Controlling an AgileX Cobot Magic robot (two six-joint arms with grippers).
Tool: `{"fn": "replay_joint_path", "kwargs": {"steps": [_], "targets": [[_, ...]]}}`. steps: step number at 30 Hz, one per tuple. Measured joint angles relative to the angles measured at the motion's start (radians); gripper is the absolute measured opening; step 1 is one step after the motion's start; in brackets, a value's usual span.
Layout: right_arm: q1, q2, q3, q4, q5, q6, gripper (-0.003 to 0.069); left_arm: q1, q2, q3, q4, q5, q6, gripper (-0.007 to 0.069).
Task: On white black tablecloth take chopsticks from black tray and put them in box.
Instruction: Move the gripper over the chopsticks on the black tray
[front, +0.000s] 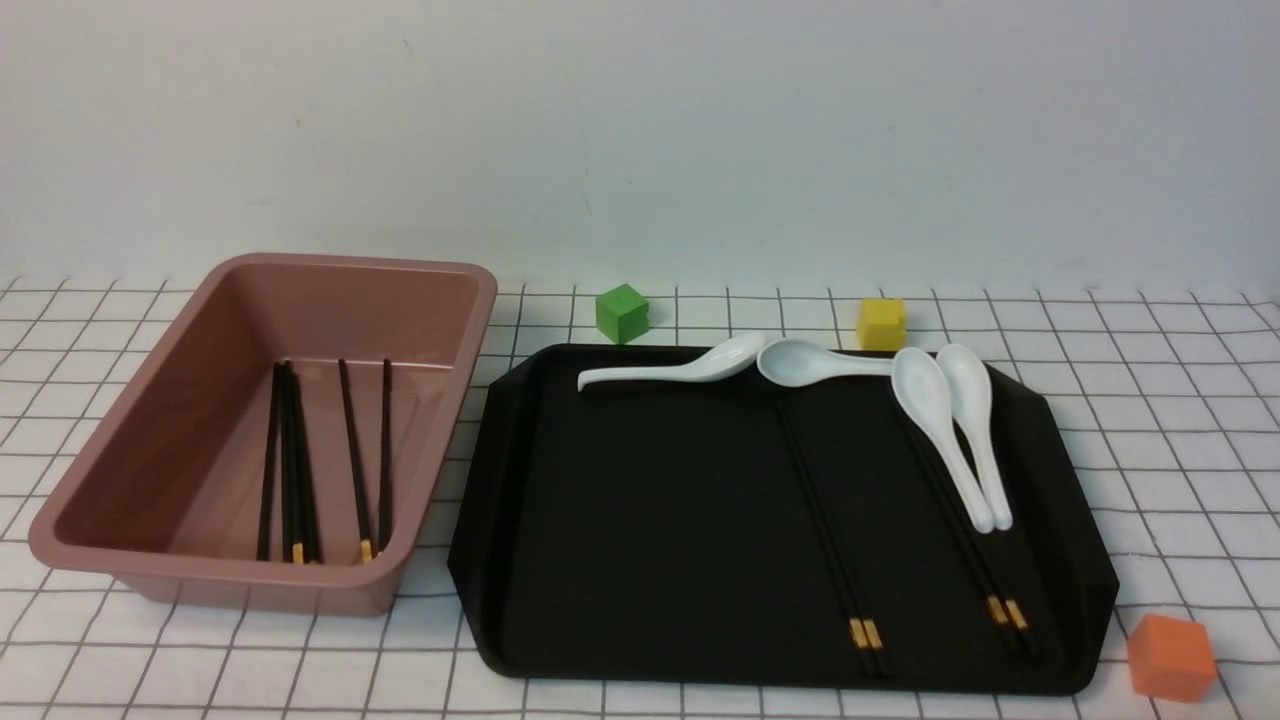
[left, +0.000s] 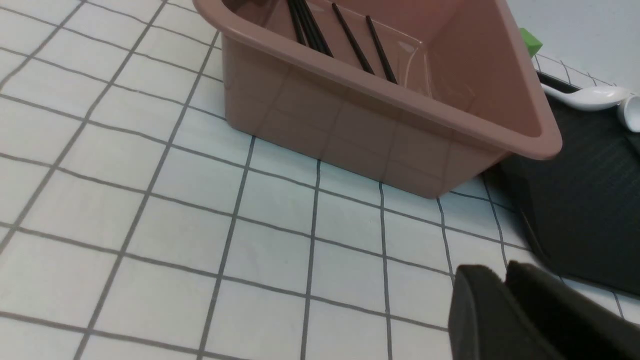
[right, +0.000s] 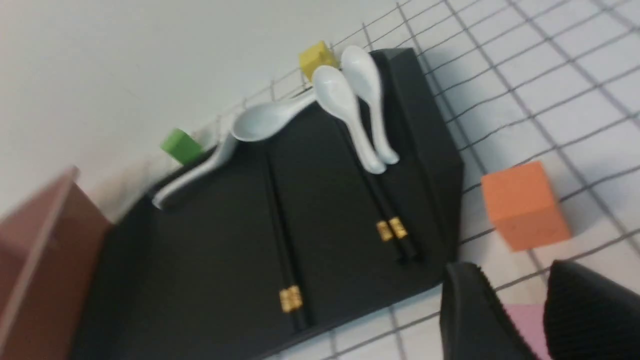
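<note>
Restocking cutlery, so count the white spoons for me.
4, all at the black tray's far side: two end to end, two side by side.

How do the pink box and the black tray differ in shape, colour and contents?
The box is dusty pink; the tray is matte black. The box has deep walls, while the tray is shallow. The box has rounded corners; the tray's far corners are cut off. The tray carries white spoons, the box none. Both hold chopsticks.

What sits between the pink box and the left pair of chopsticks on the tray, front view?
Only the tray's left rim and bare floor, with a strip of tablecloth beside the box.
</note>
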Motion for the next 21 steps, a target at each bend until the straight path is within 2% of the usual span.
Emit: {"fn": "replay_joint_path", "kwargs": {"steps": [8, 14, 16, 18, 21], "targets": [[0.000, 0.000, 0.002, 0.045, -0.056, 0.029, 0.0240, 0.000, 0.000, 0.000, 0.000, 0.000, 0.000, 0.0082], [0.000, 0.000, 0.000, 0.049, -0.282, 0.029, 0.0225, 0.000, 0.000, 0.000, 0.000, 0.000, 0.000, 0.0082], [0.000, 0.000, -0.019, 0.049, -0.468, 0.024, 0.0197, 0.000, 0.000, 0.000, 0.000, 0.000, 0.000, 0.0082], [0.000, 0.000, -0.039, 0.052, -0.563, 0.020, 0.0166, 0.000, 0.000, 0.000, 0.000, 0.000, 0.000, 0.0082], [0.000, 0.032, -0.129, 0.052, -0.577, -0.045, 0.0069, 0.000, 0.000, 0.000, 0.000, 0.000, 0.000, 0.0082]]}}
